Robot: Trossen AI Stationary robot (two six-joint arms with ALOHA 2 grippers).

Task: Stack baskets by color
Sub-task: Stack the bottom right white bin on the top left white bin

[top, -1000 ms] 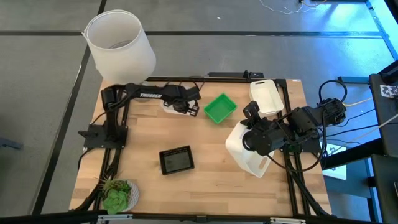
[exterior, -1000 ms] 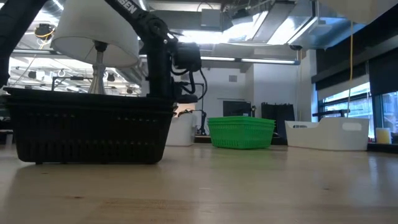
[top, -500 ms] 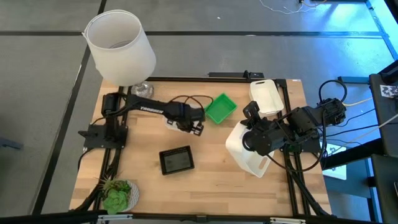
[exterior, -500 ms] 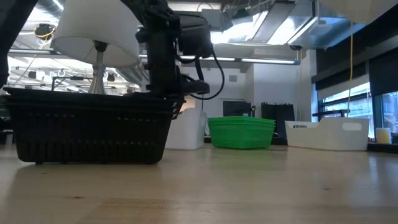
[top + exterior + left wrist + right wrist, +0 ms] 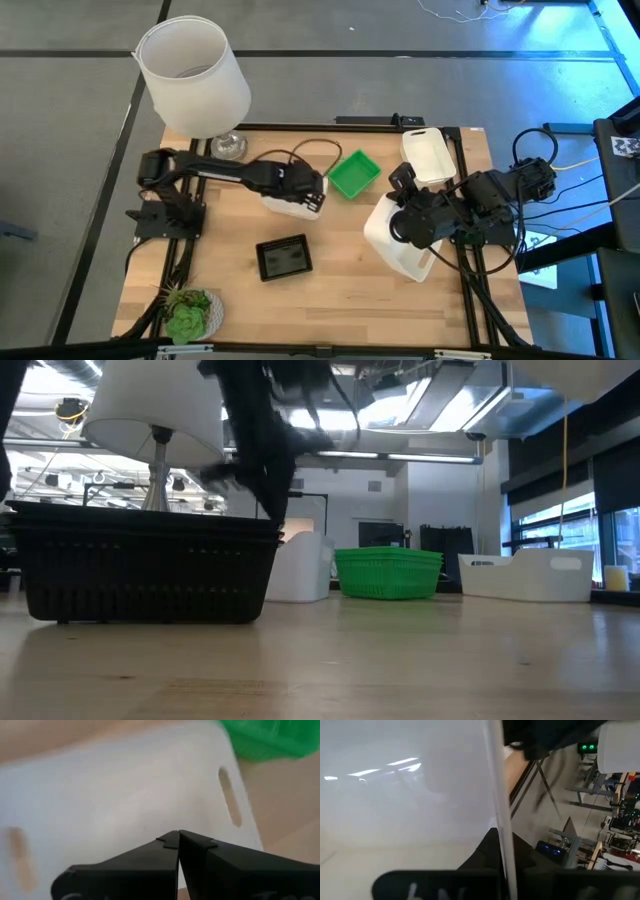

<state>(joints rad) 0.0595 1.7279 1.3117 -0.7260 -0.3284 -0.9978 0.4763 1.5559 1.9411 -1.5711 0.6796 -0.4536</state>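
Observation:
My left gripper [image 5: 312, 192] is shut on nothing, over a white basket [image 5: 288, 203] at the table's middle, beside a green basket [image 5: 353, 173]. My right gripper [image 5: 413, 224] is shut on another white basket [image 5: 392, 243], held up over the table's right side. A third white basket [image 5: 428, 152] sits at the far right corner. A black basket [image 5: 284, 258] rests flat toward the near edge. In the low view the black basket [image 5: 150, 565] fills the left foreground. My left gripper has nothing between its shut fingertips, above the white basket, coming slanting down from the table's left. The basket's inside with its two handle slots spreads beyond the fingers. Whether the basket [image 5: 300, 568] is clear of the table, I cannot tell. My right gripper pinches a thin side wall [image 5: 501, 835] of its white basket, one finger on each face of the wall. The fingers come slanting down from the table's right. The basket hangs tilted, lifted clear of the table.
A large white lampshade [image 5: 193, 75] stands over the far left corner, and a small potted plant [image 5: 188, 312] sits at the near left corner. Bare wood lies between the black basket and the held white basket.
My left gripper has swung from the far edge toward the table's middle and near side, rising a little, and has stayed shut. The white basket has come along with it, away from the far edge.

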